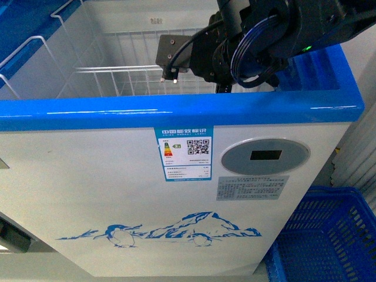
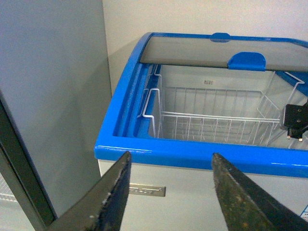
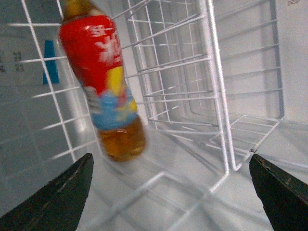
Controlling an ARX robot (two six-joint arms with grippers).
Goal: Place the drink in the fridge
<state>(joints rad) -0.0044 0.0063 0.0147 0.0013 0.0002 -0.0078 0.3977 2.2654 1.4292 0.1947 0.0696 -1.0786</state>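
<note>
The drink, a small clear plastic bottle of amber tea with a red, yellow and blue label (image 3: 103, 86), shows only in the right wrist view. It hangs blurred and slightly tilted inside the white chest freezer with the blue top rim (image 1: 176, 111), in front of the white wire basket (image 3: 192, 86); whether it touches the floor or the wires I cannot tell. The right gripper (image 3: 171, 192) is over the freezer's opening with its dark fingers (image 3: 57, 197) spread wide, released, the bottle apart from both. The left gripper (image 2: 168, 192) waits outside the freezer's front rim, fingers (image 2: 108, 197) parted and empty.

Judging by looks, the bottle is light to moderate in weight, nearly full, with thin walls that give under a hard squeeze. The glossy label is probably slippery, and liquid sloshing could tip it. If it needs retaking, the labelled mid-body across its width is the firmest hold; the neck is narrower and lets it swing.
</note>
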